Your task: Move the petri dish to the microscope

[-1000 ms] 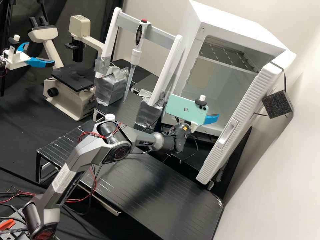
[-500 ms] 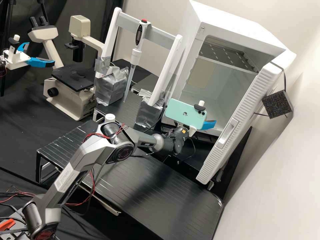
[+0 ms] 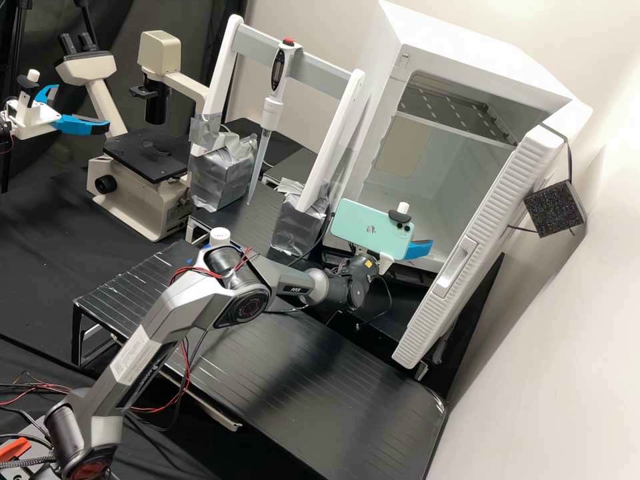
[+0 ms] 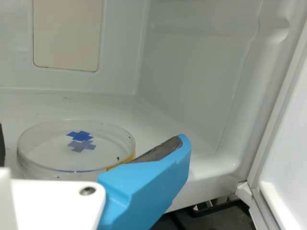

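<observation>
Petri dish [image 4: 48, 151] lies flat on the floor of the white incubator [image 3: 483, 50]; the gripper [image 3: 419, 250] is at the open front of this incubator, and its fingers stand wide apart

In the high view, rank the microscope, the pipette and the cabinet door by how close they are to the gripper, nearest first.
1. Cabinet door, standing open, toward the view's right.
2. Pipette, on the white rack, left of the cabinet's opening.
3. Microscope, beyond the rack, toward the view's left.
</observation>
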